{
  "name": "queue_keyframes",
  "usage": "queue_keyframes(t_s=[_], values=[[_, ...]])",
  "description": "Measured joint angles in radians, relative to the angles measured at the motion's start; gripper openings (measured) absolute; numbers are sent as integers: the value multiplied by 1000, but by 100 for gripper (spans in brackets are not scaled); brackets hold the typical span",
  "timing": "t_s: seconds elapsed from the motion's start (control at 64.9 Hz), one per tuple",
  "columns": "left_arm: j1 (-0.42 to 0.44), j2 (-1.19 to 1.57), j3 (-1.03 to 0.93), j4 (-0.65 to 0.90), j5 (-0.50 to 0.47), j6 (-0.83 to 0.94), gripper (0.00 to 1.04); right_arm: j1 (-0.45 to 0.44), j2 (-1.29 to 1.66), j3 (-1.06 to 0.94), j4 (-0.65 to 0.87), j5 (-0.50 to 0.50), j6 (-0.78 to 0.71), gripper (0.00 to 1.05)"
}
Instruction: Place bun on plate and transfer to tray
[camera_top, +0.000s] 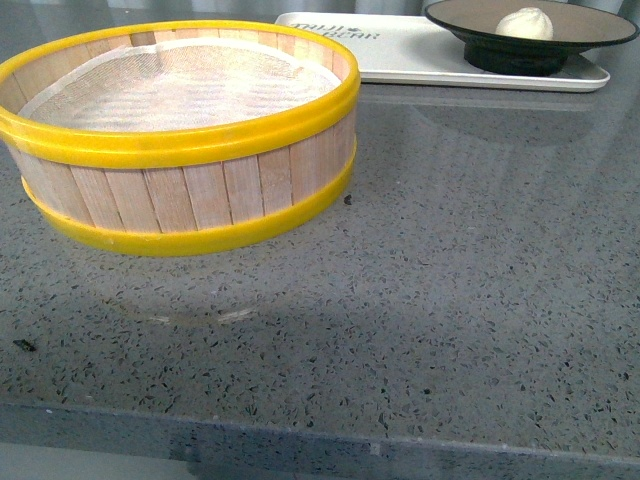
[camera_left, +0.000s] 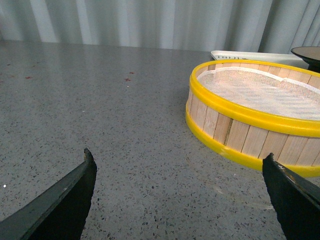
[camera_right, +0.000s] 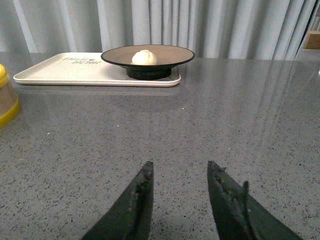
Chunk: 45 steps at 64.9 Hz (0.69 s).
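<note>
Steamer (camera_top: 180, 130) nearest, empty; bun (camera_top: 525, 22) on plate (camera_top: 600, 28) on tray (camera_top: 400, 55), two o'clock. My left gripper (camera_left: 180, 175) gapes, right gripper (camera_right: 180, 192) half-open, both empty: best stay clear.

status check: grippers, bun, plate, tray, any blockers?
Left gripper open, empty. Right gripper open, empty, clear of the tray. Bun on plate, plate on tray. Steamer basket empty; nothing in the way.

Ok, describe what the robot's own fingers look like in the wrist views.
Only the fingers show. The left gripper has two matte black, wedge-shaped fingers tapering to pointed tips. The right gripper has similar dark tapered fingers, scuffed along the inner edges. No cables, markings or arm links are visible.
</note>
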Motion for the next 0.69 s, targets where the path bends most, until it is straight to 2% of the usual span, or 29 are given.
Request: queue_keyframes(t_s=[0.37, 0.693], values=[[0, 0, 0, 0, 0, 0, 98, 0, 0, 0, 0, 0, 0, 96], [0, 0, 0, 0, 0, 0, 98, 0, 0, 0, 0, 0, 1, 96]])
